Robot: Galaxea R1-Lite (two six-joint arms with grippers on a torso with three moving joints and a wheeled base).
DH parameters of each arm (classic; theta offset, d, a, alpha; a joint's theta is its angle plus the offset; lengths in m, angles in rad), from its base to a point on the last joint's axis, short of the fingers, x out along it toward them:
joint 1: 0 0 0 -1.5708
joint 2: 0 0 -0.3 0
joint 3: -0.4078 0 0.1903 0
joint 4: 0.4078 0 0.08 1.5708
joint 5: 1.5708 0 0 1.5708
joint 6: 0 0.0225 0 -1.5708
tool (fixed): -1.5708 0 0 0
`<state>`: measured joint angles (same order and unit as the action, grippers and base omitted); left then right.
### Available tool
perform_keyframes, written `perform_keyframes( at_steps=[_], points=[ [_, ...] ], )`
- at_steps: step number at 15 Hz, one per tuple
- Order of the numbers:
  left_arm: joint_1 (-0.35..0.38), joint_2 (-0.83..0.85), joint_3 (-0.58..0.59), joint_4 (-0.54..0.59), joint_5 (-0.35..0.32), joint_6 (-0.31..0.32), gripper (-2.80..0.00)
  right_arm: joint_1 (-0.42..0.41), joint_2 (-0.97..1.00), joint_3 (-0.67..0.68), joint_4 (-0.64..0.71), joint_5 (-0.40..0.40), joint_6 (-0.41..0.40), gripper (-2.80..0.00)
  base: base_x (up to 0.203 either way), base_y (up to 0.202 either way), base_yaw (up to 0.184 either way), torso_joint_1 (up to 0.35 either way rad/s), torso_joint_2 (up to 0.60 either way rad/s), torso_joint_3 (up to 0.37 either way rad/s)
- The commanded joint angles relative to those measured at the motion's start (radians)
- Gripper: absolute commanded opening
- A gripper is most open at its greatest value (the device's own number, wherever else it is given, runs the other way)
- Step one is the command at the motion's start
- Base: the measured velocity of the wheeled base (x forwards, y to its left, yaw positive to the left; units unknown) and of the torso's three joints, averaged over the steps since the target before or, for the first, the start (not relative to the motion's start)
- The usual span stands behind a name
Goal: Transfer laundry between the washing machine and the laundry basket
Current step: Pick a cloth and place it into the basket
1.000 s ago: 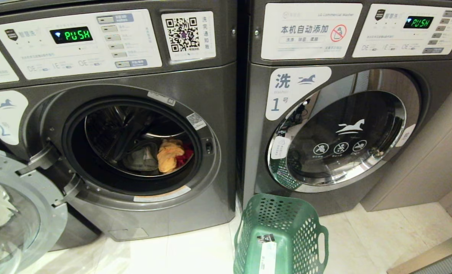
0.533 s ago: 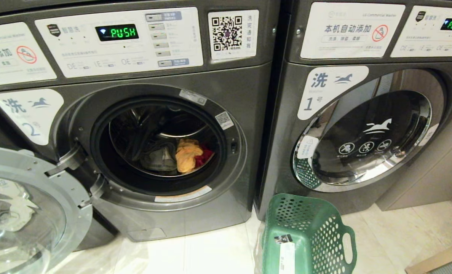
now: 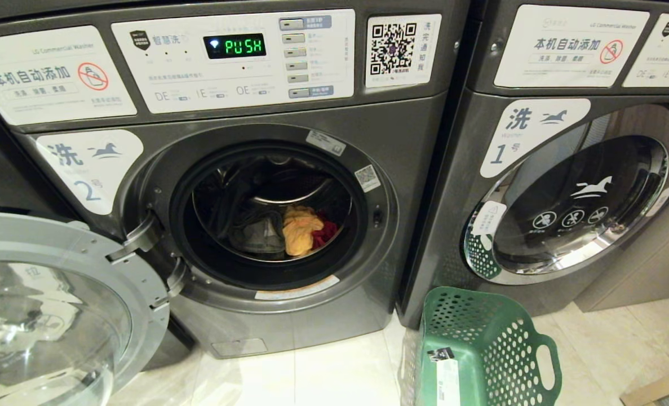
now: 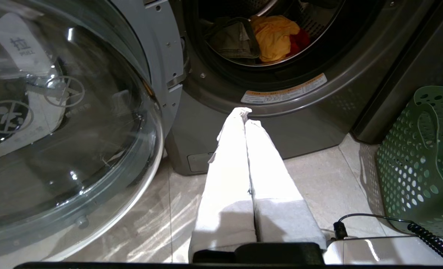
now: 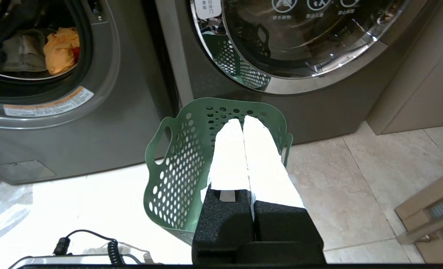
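Note:
The washing machine (image 3: 334, 113) marked 2 stands with its round door (image 3: 58, 316) swung open to the left. Inside the drum lies the laundry: a yellow-orange garment (image 3: 300, 228), a red one (image 3: 326, 231) behind it and grey-green jeans (image 3: 258, 234). The green laundry basket (image 3: 481, 349) sits on the floor to the right of the washer and looks empty. My left gripper (image 4: 245, 114) is shut and empty, low before the washer's front (image 4: 281, 112). My right gripper (image 5: 243, 121) is shut and empty, held above the basket (image 5: 176, 164). Neither arm shows in the head view.
A like washer marked 1 (image 3: 565, 186) stands to the right with its door closed, the basket in front of it. The open door (image 4: 57, 123) juts out over the tiled floor on the left. A wooden cabinet side (image 5: 423, 89) lies at the far right.
The whole head view has shifted: both washers and the basket sit further right in the picture now, so the camera has turned or moved left. The things themselves have not moved.

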<state>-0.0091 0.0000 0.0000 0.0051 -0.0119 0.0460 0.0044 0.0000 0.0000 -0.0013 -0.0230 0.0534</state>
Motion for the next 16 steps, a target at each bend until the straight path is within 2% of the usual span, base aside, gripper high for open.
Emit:
perform_keyframes(
  at_steps=[1,11,13,16],
  points=[
    [0.0,0.002,0.0,-0.001,0.0,0.002,-2.8,0.0,0.0,0.0,0.0,0.0,0.0,-2.8,0.0,0.0,0.0,0.0,0.0,0.0],
    [0.0,0.002,0.0,-0.001,0.0,0.003,-2.8,0.0,0.0,-0.002,0.0,0.0,-0.006,-2.8,0.0,0.0,0.0,0.0,0.0,0.0],
    [0.0,0.002,0.0,-0.002,0.0,0.002,-2.8,0.0,0.0,-0.002,0.0,0.0,-0.006,-2.8,0.005,-0.014,0.061,-0.004,0.0,0.0],
    [0.0,0.002,0.0,-0.002,0.0,0.002,-2.8,0.0,0.0,-0.002,0.0,0.0,-0.006,-2.8,0.001,-0.008,0.176,0.004,0.0,0.002]
  ],
)
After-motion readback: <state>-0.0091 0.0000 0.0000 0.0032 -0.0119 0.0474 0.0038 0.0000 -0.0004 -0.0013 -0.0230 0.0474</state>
